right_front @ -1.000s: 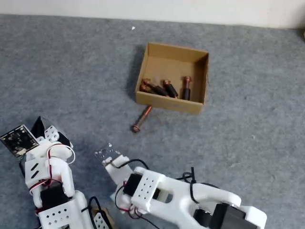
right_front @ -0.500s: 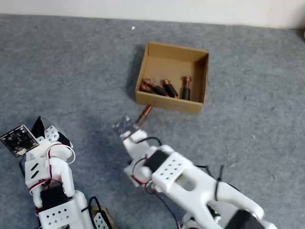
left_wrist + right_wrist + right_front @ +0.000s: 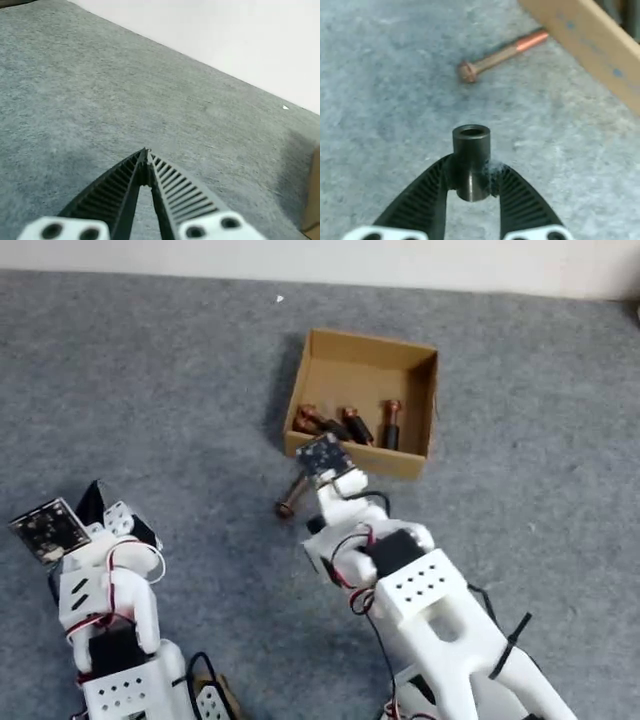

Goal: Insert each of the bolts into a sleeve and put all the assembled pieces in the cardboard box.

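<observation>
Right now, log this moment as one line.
right tool: shut on sleeve | bolt: loose beside cardboard box | left tool: shut, empty

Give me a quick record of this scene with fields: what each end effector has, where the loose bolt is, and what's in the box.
right end effector: shut on the dark sleeve, its open bore facing the wrist camera
left end effector: shut, empty, above the carpet
loose bolt: lying on the carpet beside the cardboard box, no sleeve on it
box contents: several assembled pieces
step left: loose bolt not yet in the dark sleeve
</observation>
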Robot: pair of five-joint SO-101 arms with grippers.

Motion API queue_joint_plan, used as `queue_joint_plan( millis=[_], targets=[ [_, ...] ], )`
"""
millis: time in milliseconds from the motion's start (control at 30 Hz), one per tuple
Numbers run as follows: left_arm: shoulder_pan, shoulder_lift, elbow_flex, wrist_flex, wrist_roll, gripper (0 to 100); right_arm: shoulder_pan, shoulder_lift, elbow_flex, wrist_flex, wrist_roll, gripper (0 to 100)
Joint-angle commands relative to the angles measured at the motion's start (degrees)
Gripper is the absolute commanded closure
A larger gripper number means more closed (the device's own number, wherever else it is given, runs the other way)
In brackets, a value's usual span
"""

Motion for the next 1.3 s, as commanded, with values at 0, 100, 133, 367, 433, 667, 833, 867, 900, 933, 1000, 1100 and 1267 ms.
queue_joint_plan(
  millis=[0,100,133,367,433,667,833,867,900,933,1000,1100,1267],
  targets=[
    [3.7,-0.3,1.1,-1.0,-1.9,99,4.6,-2.2,-1.0,-3.1,-2.6,99.4],
    [6.4,-0.3,1.1,-0.6,-10.3,99,7.7,-1.6,-0.8,-6.5,-5.5,99.4],
    [7.2,-0.3,1.1,0.4,-13.1,99,8.5,-1.6,-0.8,-7.0,-6.3,99.4],
    [13.4,-0.3,0.6,2.5,-24.1,99,11.0,-1.6,-0.7,-8.1,-8.4,99.4],
    [15.3,-0.3,0.6,2.6,-26.1,99,11.8,-1.6,0.8,-10.2,-8.4,99.4],
    [24.2,0.3,-7.1,12.2,-32.5,99,12.8,-1.7,4.2,-16.0,-8.4,99.4],
    [29.4,0.5,-17.5,21.8,-32.5,99,12.8,-1.9,4.3,-16.0,-8.4,99.4],
    [30.5,0.5,-18.2,22.7,-32.5,99,12.8,-2.0,4.3,-16.0,-8.4,99.4],
    [31.7,0.5,-18.5,23.2,-32.5,99,12.9,-2.1,4.3,-16.0,-8.4,99.4],
    [32.8,0.5,-18.3,23.6,-32.5,99,13.2,-2.1,4.3,-16.0,-8.4,99.4],
    [34.2,1.0,-18.1,24.2,-32.5,99,14.0,-2.2,4.2,-16.1,-8.4,99.4],
    [34.8,6.4,-18.3,24.0,-32.5,99,15.3,-2.2,4.2,-16.1,-8.4,99.4],
    [34.9,22.2,-24.0,21.8,-32.7,99,15.5,-2.1,4.2,-16.1,-8.4,99.4]
  ],
)
